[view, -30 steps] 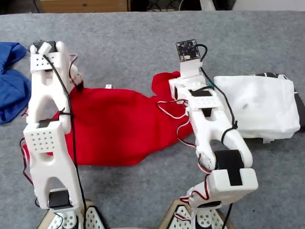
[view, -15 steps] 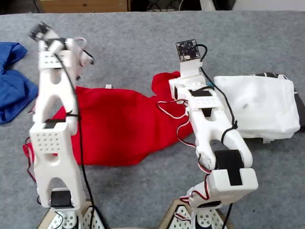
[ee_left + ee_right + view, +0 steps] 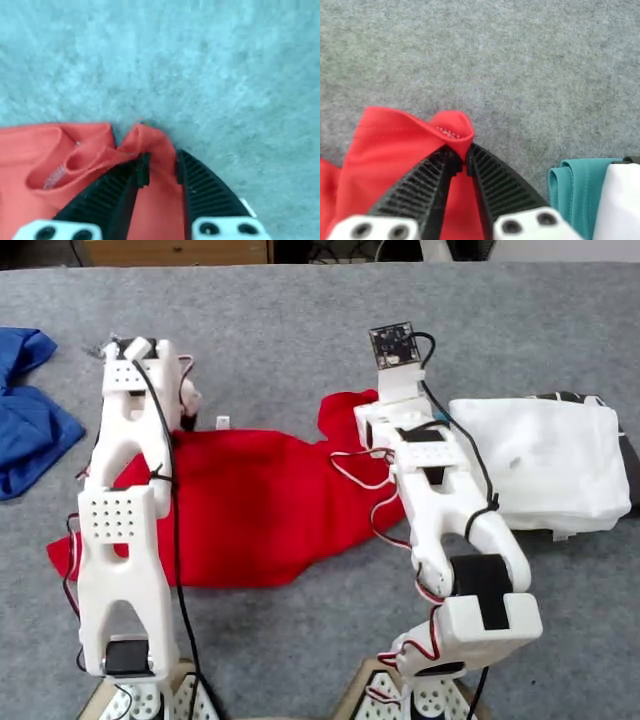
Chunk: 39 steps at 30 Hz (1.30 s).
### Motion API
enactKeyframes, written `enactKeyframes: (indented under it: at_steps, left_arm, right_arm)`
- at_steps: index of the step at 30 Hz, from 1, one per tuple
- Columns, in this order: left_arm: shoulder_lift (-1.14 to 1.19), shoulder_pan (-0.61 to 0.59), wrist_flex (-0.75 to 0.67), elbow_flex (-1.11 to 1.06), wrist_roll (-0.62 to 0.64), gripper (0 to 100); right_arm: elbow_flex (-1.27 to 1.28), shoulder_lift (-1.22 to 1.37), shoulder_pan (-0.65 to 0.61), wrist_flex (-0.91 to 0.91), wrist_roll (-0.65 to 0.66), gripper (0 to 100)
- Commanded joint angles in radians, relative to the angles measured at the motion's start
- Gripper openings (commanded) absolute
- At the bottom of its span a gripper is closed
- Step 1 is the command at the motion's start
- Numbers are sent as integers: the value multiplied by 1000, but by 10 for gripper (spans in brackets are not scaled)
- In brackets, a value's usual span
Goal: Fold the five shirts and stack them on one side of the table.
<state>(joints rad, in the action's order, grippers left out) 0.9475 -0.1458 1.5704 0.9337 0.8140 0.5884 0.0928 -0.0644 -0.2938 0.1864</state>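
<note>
Red shirt [image 3: 250, 505]: lies spread and creased across the middle of the tabletop [image 3: 280, 330], between the two arms. Soft matte knit, irregular outline, raised into a small peak at each far corner.

Neck label [image 3: 55, 175]: pale, sewn inside the collar, blurred and unreadable.

Tag [image 3: 222, 422]: small, white, on the tabletop just beyond the far edge of the red shirt; print too small to read.

Left pincer [image 3: 161, 162]: black ribbed jaws closing around a fold of red cloth beside the collar, not yet pinching it.

Right pincer [image 3: 465, 156]: jaws pressed together on a stitched hem corner of the red shirt, cloth tented up between them.

White shirt [image 3: 540, 465]: folded into a thick, rounded rectangle, on the right side of the tabletop near the right arm.

Teal shirt [image 3: 572, 192]: folded edge, smooth, just beside the white one.

Dark cloth [image 3: 625, 455]: shows at the white shirt's outer edge, underneath.

Blue shirt [image 3: 30, 430]: crumpled heap at the left edge, well apart from the red.

Tabletop: grey, felt-like, fibrous.
</note>
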Motion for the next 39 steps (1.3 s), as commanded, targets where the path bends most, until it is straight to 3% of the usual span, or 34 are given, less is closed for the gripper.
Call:
enactKeyframes:
  at_steps: [1, 9, 13, 18, 25, 30, 35, 39]
  left_arm:
    - [-17, -19, -8, 166, -17, 98]
    - [-17, -18, -181, 302, -31, 102]
    - [-28, -12, -25, 311, -52, 119]
    - [-15, -25, 189, 300, 12, 205]
    - [51, -51, 157, 160, -3, 208]
    - [137, -45, 114, 170, -9, 84]
    - [170, -59, 72, 193, -8, 80]
    - [152, -59, 55, 366, -23, 32]
  right_arm:
    - [-65, -2, -17, 15, -6, 12]
    - [-65, -2, -17, 14, -6, 12]
    - [-65, -2, -17, 14, -6, 12]
    - [-65, -2, -15, 14, -6, 12]
    - [-65, -2, -15, 17, -6, 12]
    - [-65, -2, -15, 17, -6, 12]
    - [-65, -2, -15, 17, -6, 12]
    - [-65, -2, -15, 17, -6, 12]
